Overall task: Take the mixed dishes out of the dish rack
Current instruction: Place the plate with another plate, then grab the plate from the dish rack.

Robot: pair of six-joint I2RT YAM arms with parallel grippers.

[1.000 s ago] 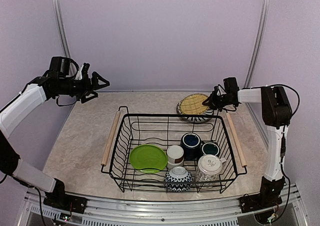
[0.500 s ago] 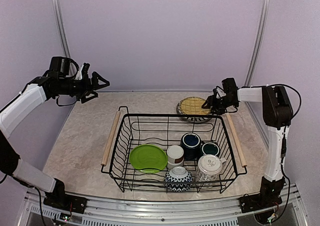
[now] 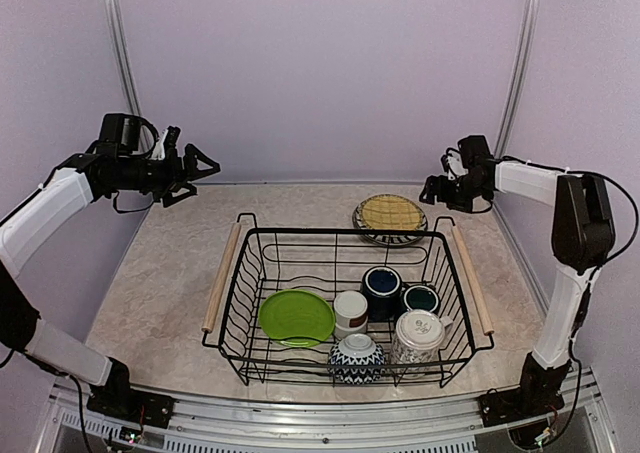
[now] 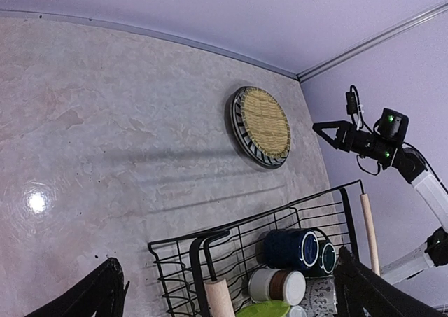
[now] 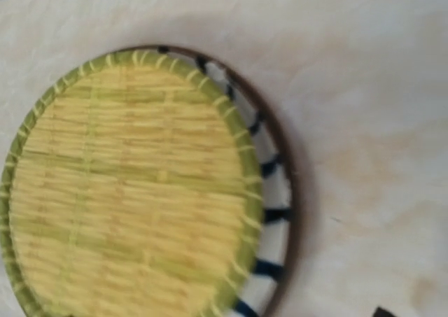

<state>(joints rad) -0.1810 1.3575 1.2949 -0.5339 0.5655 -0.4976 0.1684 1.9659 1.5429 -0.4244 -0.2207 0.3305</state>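
Note:
The dish rack [image 3: 340, 232], a black wire basket with wooden handles, stands mid-table. In it are a lime-green plate [image 3: 296, 316], a dark blue mug [image 3: 381, 285], a teal mug [image 3: 419, 298], two white cups [image 3: 350, 311] [image 3: 418, 333] and a blue-white bowl [image 3: 356, 357]. Behind the rack the woven yellow plate [image 3: 389, 212] lies on the striped plate [image 3: 390, 239]. My right gripper [image 3: 436, 186] hovers open just right of that stack, holding nothing. The right wrist view looks down on the woven plate [image 5: 126, 191] and the striped rim [image 5: 271, 184]. My left gripper [image 3: 200, 168] hangs open, high at far left.
The rack's wooden handles [image 3: 221, 276] [image 3: 471, 278] run along its left and right sides. The back wall stands close behind the plate stack. The left wrist view shows bare marbled table [image 4: 105, 135] left of the plates and the rack's corner [image 4: 203, 250] below.
My right gripper has opened, let go of the woven plate on the striped plate, and pulled up and to the right. The left arm has not moved.

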